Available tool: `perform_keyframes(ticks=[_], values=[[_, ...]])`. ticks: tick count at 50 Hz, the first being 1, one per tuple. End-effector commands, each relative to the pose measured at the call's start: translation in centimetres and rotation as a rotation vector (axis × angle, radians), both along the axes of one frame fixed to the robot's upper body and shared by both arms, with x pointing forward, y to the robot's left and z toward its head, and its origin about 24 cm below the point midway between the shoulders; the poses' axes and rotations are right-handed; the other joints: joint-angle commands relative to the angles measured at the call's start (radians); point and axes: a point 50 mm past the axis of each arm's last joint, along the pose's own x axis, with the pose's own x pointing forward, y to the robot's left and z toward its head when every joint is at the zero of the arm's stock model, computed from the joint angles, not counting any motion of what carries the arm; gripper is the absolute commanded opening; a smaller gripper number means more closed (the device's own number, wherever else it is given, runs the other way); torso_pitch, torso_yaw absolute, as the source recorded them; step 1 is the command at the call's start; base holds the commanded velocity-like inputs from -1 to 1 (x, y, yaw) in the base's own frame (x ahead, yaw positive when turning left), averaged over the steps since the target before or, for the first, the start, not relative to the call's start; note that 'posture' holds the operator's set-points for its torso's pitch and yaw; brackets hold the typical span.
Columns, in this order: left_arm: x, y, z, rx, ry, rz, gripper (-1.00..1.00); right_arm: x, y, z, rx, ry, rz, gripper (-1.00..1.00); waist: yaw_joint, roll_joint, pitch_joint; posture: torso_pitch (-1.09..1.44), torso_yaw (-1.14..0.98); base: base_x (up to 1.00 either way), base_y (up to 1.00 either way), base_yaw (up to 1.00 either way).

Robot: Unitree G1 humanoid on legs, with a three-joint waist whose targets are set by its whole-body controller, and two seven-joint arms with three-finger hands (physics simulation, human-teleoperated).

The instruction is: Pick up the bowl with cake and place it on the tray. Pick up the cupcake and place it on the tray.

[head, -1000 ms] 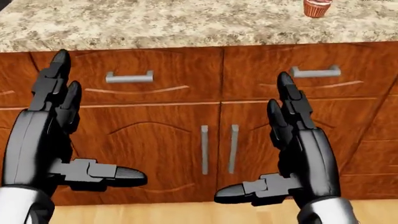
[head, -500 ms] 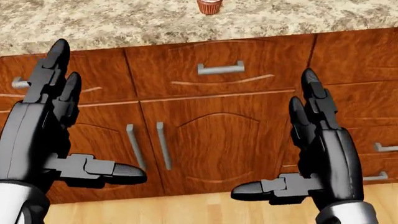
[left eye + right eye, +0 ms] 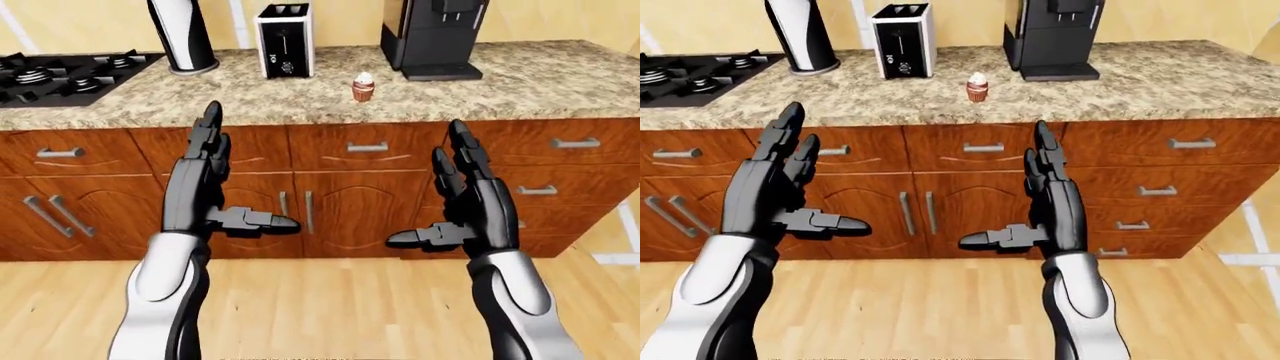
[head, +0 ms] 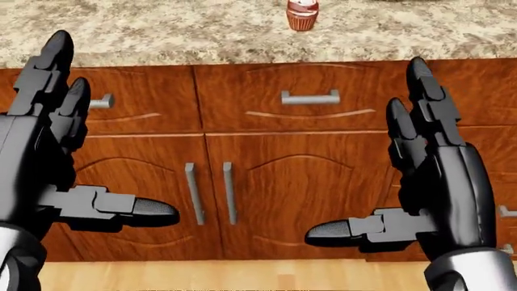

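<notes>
Red-cased, white-frosted cupcake [image 3: 363,88] stands on the speckled granite counter [image 3: 520,75], between a white toaster [image 3: 284,30] and a black coffee machine [image 3: 432,36]. Well below it, before the brown wooden cabinets [image 3: 330,202], the left hand [image 3: 205,187] and right hand [image 3: 470,206] hover with fingers spread, holding nothing.

Left hand [image 3: 205,196] and right hand [image 3: 470,211] raised, fingers [image 3: 208,127] spread.
</notes>
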Motion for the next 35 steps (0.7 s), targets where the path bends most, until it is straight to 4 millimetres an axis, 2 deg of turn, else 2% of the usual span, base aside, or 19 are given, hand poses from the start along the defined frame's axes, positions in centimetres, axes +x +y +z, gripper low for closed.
perform_keyframes(ticks=[1,3,5,6,7,8,10,14,17,20,21,22,23,24,25,26,31,33,35], values=[[-0.3,0.2,1.0,0.006,-0.068,0.012,1.0,-0.5,0.2,1.6,0.0,-0.088,0.012,1.0,0.003,-0.003,-0.013,0.0,0.0,0.47,0.0,0.0],[-0.4,0.2,1.2,0.005,-0.07,0.012,1.0,-0.5,0.1,1.7,0.004,-0.092,0.011,1.0,0.002,0.013,-0.011,0.0,0.0,0.47,0.0,0.0],[-0.5,0.1,1.2,0.005,-0.07,0.011,1.0,-0.5,0.1,1.6,0.007,-0.095,0.012,1.0,-0.001,0.05,-0.016,0.0,0.0,0.55,0.0,0.0],[-0.5,0.1,1.2,0.006,-0.07,0.011,1.0,-0.5,0.1,1.6,0.01,-0.095,0.012,1.0,-0.007,0.065,-0.008,0.0,0.0,0.61,0.0,0.0],[-0.5,0.1,1.1,0.006,-0.069,0.011,1.0,-0.5,0.0,1.5,0.011,-0.095,0.012,1.0,-0.003,0.031,0.015,0.0,0.0,0.61,0.0,0.0],[-0.5,0.1,1.0,0.006,-0.069,0.011,1.0,-0.5,0.1,1.6,0.012,-0.096,0.012,1.0,-0.01,0.037,0.005,0.0,0.0,0.62,0.0,0.0],[-0.5,0.1,1.1,0.006,-0.069,0.011,1.0,-0.5,0.0,1.6,0.017,-0.099,0.01,1.0,-0.008,0.03,-0.02,0.0,0.0,0.64,0.0,0.0],[-0.5,0.1,1.1,0.007,-0.069,0.01,1.0,-0.8,-0.1,2.0,0.023,-0.109,0.008,1.0,0.0,0.016,-0.031,0.0,0.0,0.67,0.0,0.0],[-0.5,0.0,1.2,0.008,-0.07,0.008,1.0,-0.9,-0.2,2.2,0.024,-0.116,0.005,1.0,0.017,-0.009,-0.045,0.0,0.0,0.68,0.0,0.0],[-0.6,0.0,1.2,0.009,-0.069,0.007,1.0,-1.1,-0.3,2.4,0.027,-0.123,0.005,1.0,0.029,-0.042,-0.055,0.0,0.0,0.68,0.0,0.0],[-0.6,0.0,1.2,0.01,-0.071,0.006,1.0,-1.2,-0.4,2.6,0.027,-0.127,0.003,1.0,0.029,-0.059,-0.059,0.0,0.0,0.69,0.0,0.0],[-0.6,-0.1,1.3,0.011,-0.073,0.005,1.0,-1.3,-0.5,2.7,0.029,-0.131,0.001,1.0,0.023,-0.087,-0.063,0.0,0.0,0.69,0.0,0.0],[-0.6,-0.1,1.3,0.012,-0.074,0.004,1.0,-1.4,-0.6,2.8,0.031,-0.133,-0.002,1.0,0.014,-0.06,-0.036,0.0,0.0,0.68,0.0,0.0],[-0.6,-0.1,1.3,0.012,-0.074,0.003,1.0,-1.5,-0.6,2.8,0.033,-0.134,-0.004,1.0,0.018,-0.071,0.005,0.0,0.0,0.69,0.0,0.0],[-0.6,-0.1,1.3,0.012,-0.073,0.003,1.0,-1.5,-0.6,2.9,0.033,-0.135,-0.005,1.0,0.005,-0.081,0.0,0.0,0.0,0.67,0.0,0.0],[-0.6,0.0,1.1,0.011,-0.073,0.004,1.0,-1.6,-0.8,2.9,0.037,-0.136,-0.008,1.0,-0.003,-0.082,-0.025,0.0,0.0,0.68,-0.03,0.0],[-0.6,0.1,1.1,0.009,-0.074,0.006,1.0,-1.8,-0.9,3.2,0.041,-0.142,-0.013,1.0,-0.023,-0.06,-0.019,0.0,0.0,0.68,-0.03,0.0],[-0.6,0.0,1.1,0.007,-0.075,0.007,1.0,-1.8,-1.1,3.3,0.041,-0.147,-0.016,1.0,-0.028,-0.046,-0.027,0.0,0.0,0.59,-0.02,0.0],[-0.6,0.0,1.2,0.007,-0.076,0.005,1.0,-2.0,-1.2,3.6,0.041,-0.151,-0.019,1.0,-0.025,-0.01,-0.045,0.0,0.0,0.56,-0.02,0.0]])
